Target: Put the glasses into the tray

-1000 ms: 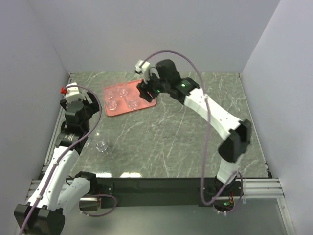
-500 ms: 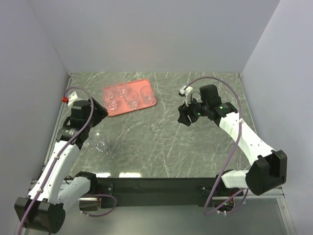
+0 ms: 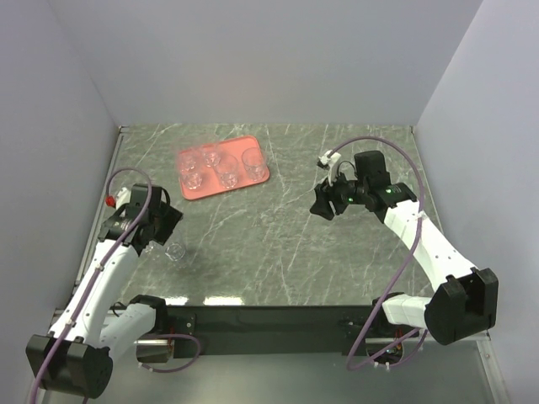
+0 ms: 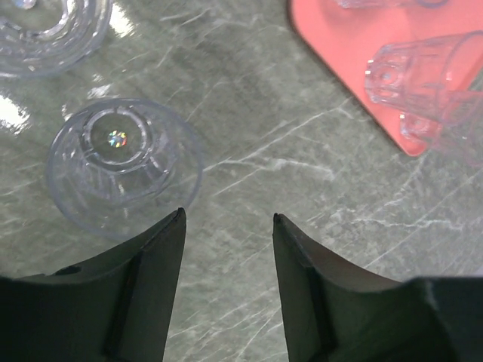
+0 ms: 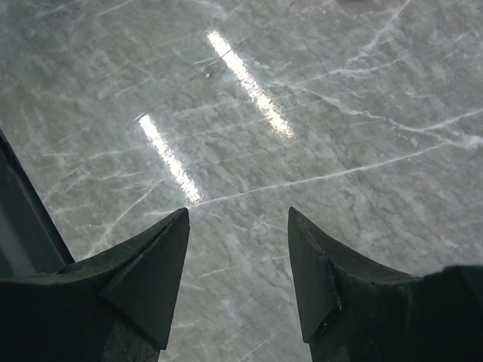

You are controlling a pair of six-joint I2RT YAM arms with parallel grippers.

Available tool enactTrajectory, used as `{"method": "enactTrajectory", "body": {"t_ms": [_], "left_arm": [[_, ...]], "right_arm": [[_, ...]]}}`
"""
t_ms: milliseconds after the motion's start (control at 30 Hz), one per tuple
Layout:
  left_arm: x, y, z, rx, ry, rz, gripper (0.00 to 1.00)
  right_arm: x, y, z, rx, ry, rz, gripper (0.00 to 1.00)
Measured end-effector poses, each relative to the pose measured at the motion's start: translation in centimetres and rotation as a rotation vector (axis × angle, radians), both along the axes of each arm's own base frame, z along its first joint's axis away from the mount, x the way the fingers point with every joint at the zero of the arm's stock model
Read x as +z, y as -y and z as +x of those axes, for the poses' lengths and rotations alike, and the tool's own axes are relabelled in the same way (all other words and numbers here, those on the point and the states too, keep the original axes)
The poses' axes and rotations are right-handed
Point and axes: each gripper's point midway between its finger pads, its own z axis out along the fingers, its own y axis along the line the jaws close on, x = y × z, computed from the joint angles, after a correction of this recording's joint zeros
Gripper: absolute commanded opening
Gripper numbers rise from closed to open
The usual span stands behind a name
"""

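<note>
The salmon-red tray (image 3: pixel 263 174) lies at the back left and holds several clear glasses (image 3: pixel 227 177). Its corner (image 4: pixel 339 45) shows at the top right of the left wrist view, with a glass (image 4: pixel 411 72) standing on it. Two more glasses rest on the table near the left arm: one (image 4: pixel 124 162) just ahead and left of my left fingertips, another (image 4: pixel 45 30) beyond it. The nearer one (image 3: pixel 174 250) shows in the top view. My left gripper (image 3: pixel 168 220) (image 4: pixel 229 217) is open with only table between its fingers. My right gripper (image 3: pixel 322 204) (image 5: pixel 238 211) hangs open over bare table.
The grey marble tabletop (image 3: pixel 278 244) is walled at the back and both sides. A black rail (image 3: pixel 269 316) runs along the near edge by the arm bases. The right arm's cable (image 3: pixel 396 269) loops above the table's right half.
My right gripper has drawn back from the tray to the right middle of the table. My left gripper has dropped toward the loose glasses and its jaws have narrowed.
</note>
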Motion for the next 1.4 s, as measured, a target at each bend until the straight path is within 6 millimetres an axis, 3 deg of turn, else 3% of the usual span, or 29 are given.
{"method": "enactTrajectory", "body": {"t_ms": [300, 433, 600, 667, 733, 800, 833, 1033, 1233, 1400], "left_arm": [[-4.9, -0.1, -0.8, 0.018, -0.176, 0.017, 0.5], [-5.7, -0.1, -0.7, 0.018, -0.204, 0.023, 0.47], [-6.6, 0.0, -0.1, 0.018, -0.226, 0.027, 0.32], [-7.1, 0.1, 0.1, 0.019, -0.24, 0.029, 0.2], [-7.2, 0.1, 0.6, 0.015, -0.234, 0.033, 0.16], [-7.2, 0.1, 0.7, 0.013, -0.238, 0.036, 0.1], [-7.1, 0.1, 0.8, 0.006, -0.24, 0.04, 0.01], [-6.5, 0.8, 1.6, -0.095, -0.2, 0.045, 0.0], [-3.2, 2.5, 5.1, -0.183, -0.057, 0.01, 0.0], [-1.2, 4.5, 9.4, -0.231, -0.004, -0.023, 0.0]], "right_arm": [[-0.2, 0.3, 0.1, -0.008, -0.008, 0.006, 0.62], [-0.2, 0.4, 0.1, -0.009, -0.007, 0.008, 0.62], [-0.2, 0.4, 0.1, -0.01, -0.008, 0.009, 0.62], [-0.2, 0.4, 0.1, -0.01, -0.007, 0.009, 0.62], [-0.2, 0.4, 0.1, -0.01, -0.007, 0.009, 0.62], [-0.2, 0.5, 0.2, -0.011, -0.006, 0.008, 0.61], [-0.2, 0.5, 0.2, -0.012, -0.005, 0.008, 0.61], [-0.1, 0.7, 0.1, -0.016, 0.001, 0.008, 0.61], [-0.1, 0.8, 0.0, -0.016, 0.004, 0.007, 0.61], [-0.1, 1.0, 0.1, -0.021, 0.006, 0.007, 0.61]]}}
